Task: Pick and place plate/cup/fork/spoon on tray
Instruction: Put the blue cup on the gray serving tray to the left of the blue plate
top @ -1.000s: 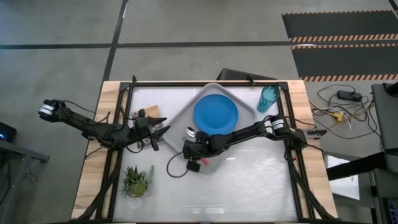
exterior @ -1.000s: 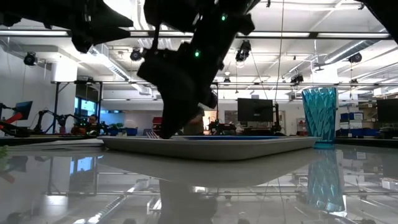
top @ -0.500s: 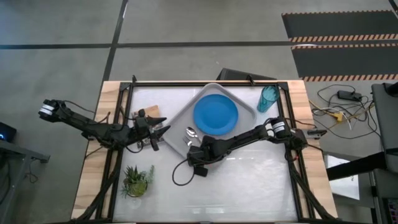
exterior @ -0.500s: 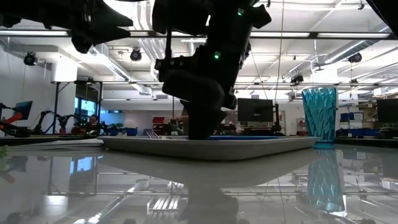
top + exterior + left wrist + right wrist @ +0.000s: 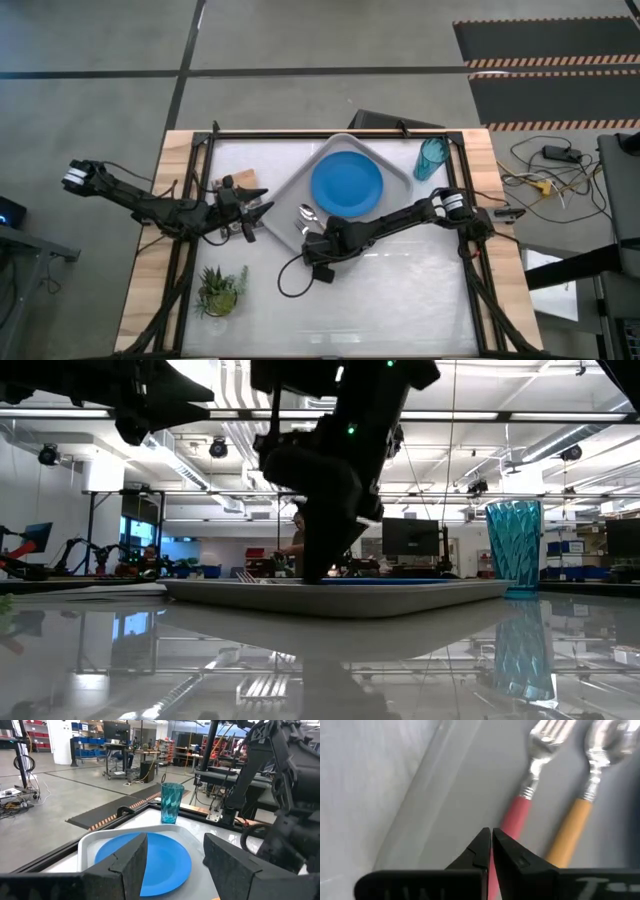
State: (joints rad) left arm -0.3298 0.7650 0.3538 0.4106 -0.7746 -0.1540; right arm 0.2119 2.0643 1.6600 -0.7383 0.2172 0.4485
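Pinched together, the right gripper's [image 5: 491, 851] jaws meet tip to tip with nothing between them, directly above the pink-red handle of the fork [image 5: 527, 795]. Spread apart and holding nothing, the left gripper's [image 5: 175, 857] jaws frame the far side of the table.

Count of the task's things: one tray [image 5: 290, 190], one plate [image 5: 347, 184], one cup [image 5: 432, 157], one fork, one spoon [image 5: 580, 805]. The plate lies flat inside the tray. The fork and spoon lie side by side on the tray floor, close together and roughly parallel, near the tray's rim; the high view shows the spoon's bowl [image 5: 306, 211] just beside the plate's edge, at the tray's end toward the left arm. The cup stands upright on the table, off the tray, near its far corner on the right arm's side.

One small potted plant [image 5: 219, 288] sits on the table on the left arm's side, well apart from the tray.

Right arm: stretched low across the table from its base toward the tray's near corner, the gripper [image 5: 318, 252] at that corner, pointed down at the tray in the low view [image 5: 320, 550]. Left arm: reaching in from the left edge of the table, its gripper [image 5: 262, 211] beside the tray, apart from it.
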